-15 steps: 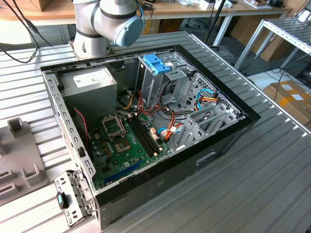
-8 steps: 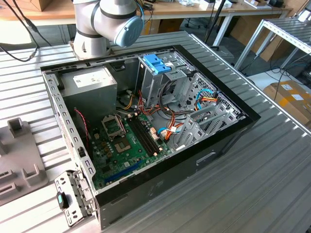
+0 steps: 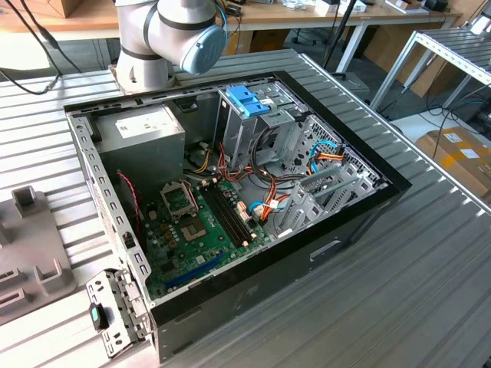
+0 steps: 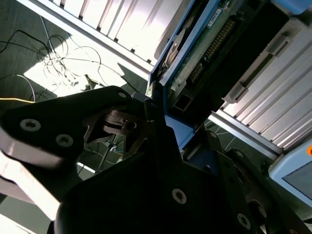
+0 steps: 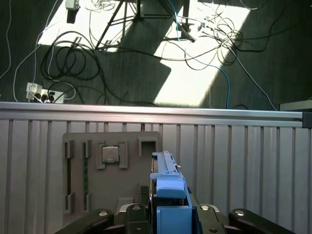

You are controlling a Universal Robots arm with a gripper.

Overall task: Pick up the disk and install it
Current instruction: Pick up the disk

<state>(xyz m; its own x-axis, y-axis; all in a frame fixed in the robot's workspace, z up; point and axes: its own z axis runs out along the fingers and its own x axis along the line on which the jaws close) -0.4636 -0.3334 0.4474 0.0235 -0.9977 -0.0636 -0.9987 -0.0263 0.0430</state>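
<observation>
Hanging over the worktop (image 5: 253,146), the pincer (image 5: 168,217) is closed on the disk (image 5: 168,187), held on edge; a firm, square grip matters for the cage (image 3: 247,107) at twelve o'clock in the case (image 3: 322,253).

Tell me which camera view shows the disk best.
The second wrist view: the disk shows its circuit-board face and connector, gripped in the tool. The first wrist view sees it edge-on, mostly its blue rail. The exterior view takes in the open computer case.
</observation>
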